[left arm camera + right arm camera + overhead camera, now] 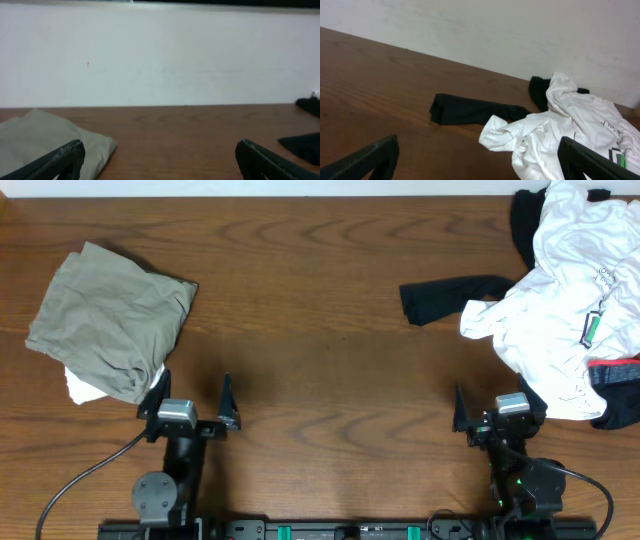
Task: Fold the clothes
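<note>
Far L: olive garment [110, 320] sits bunched on the counter [320, 330]. A white cloth [82, 387] pokes out under its near edge. Only a corner shows, so can't tell what it is. L wrist view catches just the olive garment's far-right part [45, 137], cut off by the frame edge and by one fingertip [62, 160]. The white cloth doesn't show there at all.

Left jaws stand wide w/ nothing between them, just beside the olive garment's near-right corner. From overhead one finger overlaps the cloth edge; touching or above it, can't tell. A cable [80, 480] trails off from the left arm [170, 470] to the near-L edge.

R of centre: a long black garment [450, 297] lies flat, its R end hidden under the white shirt [570, 300]. R wrist view shows its blunt L end plainly [470, 111].

The white shirt is crumpled, w/ a green-and-white tag [592, 328], and runs off the frame at R. A second black piece [522, 225] sticks out behind it, mostly covered. R wrist view shows only a dark lump [540, 90] there. A dark piece w/ a red band [615, 372] shows overhead only, half under the shirt and cut off.

Right jaws also wide, empty, at the pile's near edge. One finger overlaps the shirt hem from overhead; contact unclear.
</note>
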